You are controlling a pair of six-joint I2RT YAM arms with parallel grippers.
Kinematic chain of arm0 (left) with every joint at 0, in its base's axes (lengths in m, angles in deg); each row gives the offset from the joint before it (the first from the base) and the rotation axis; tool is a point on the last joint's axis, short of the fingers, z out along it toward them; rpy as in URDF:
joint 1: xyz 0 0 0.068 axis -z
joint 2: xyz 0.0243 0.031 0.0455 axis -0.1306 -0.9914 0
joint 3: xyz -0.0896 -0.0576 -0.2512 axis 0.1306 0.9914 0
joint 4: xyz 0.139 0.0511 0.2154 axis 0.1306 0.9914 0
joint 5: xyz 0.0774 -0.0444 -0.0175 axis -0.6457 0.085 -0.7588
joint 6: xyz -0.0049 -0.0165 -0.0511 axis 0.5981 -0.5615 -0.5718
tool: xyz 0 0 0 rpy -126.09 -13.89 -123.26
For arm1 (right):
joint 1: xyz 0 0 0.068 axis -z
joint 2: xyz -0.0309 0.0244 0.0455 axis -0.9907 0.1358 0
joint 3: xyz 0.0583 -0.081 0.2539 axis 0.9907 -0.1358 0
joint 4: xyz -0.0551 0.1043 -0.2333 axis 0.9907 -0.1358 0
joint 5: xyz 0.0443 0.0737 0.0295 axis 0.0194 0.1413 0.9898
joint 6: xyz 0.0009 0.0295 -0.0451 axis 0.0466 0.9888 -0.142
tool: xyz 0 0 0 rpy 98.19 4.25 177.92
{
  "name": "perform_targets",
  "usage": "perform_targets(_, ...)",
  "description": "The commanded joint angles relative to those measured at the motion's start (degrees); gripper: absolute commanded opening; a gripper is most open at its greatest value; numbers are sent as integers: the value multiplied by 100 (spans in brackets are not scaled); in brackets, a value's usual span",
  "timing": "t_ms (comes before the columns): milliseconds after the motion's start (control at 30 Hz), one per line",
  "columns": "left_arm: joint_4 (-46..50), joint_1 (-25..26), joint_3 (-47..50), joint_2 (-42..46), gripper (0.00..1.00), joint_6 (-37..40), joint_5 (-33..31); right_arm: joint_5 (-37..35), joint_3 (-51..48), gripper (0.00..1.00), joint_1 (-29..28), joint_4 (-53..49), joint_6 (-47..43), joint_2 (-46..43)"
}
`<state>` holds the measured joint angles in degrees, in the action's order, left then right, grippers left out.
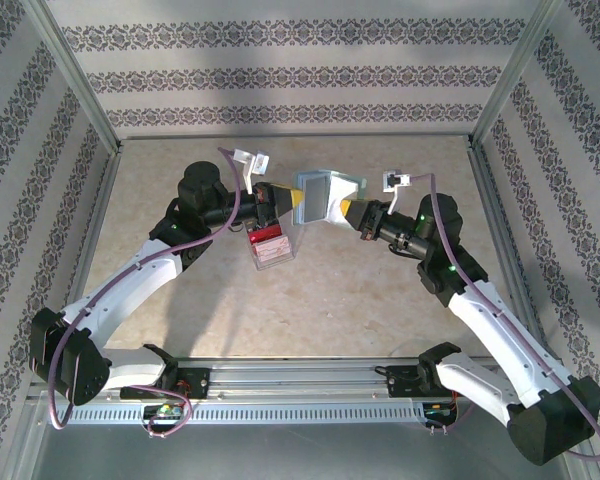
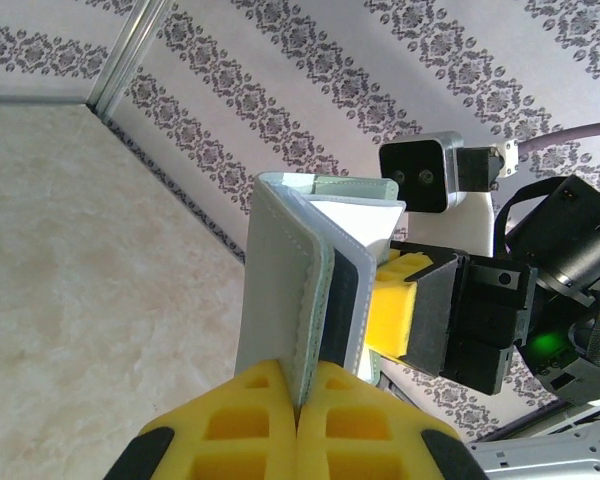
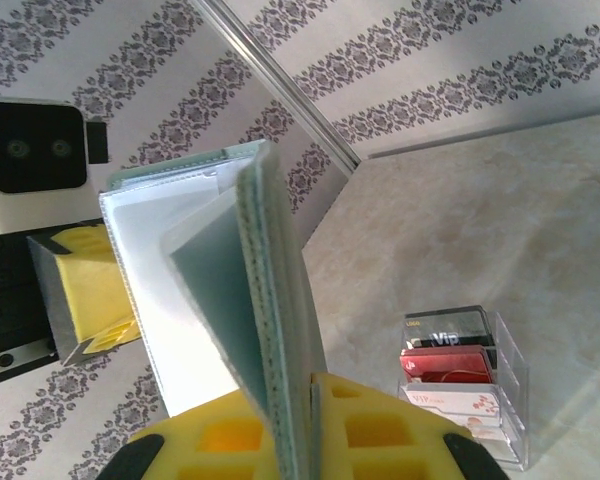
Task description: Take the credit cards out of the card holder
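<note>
We hold the small, soft, pale teal-blue two-panel card holder (image 1: 325,195) in the air over the far middle of the table (image 1: 380,300), opened like a book. Our left gripper (image 1: 293,203) is clamped on its 9 o'clock panel and our right gripper (image 1: 349,208) on its 3 o'clock panel. It looks light and floppy, so we judge the stitched edges the safest hold. A dark strip (image 2: 346,300) between the panels may be one of the credit cards; we cannot tell. Such cards should be thin, stiff and slick, best pinched by an exposed edge. A clear plastic tray (image 1: 285,255) of dark, red and white cards stands at 7 o'clock.
</note>
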<state>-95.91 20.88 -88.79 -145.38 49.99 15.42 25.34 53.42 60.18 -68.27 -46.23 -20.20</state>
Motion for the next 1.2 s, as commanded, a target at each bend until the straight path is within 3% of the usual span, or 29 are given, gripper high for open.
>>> perform_targets(0,330,-28,-192,195,0,151,117,-318,38,4,-13,65,-95,75)
perform_targets(400,1379,104,-666,113,0,543,-297,-592,93,4,-22,-398,-140,623)
perform_targets(900,3366,806,-1916,-463,0,1475,-1647,-675,96,4,-92,-363,-123,1145)
perform_targets(1167,3550,1042,-2196,-711,0,1580,-1786,-607,153,3,-118,-320,-86,1459)
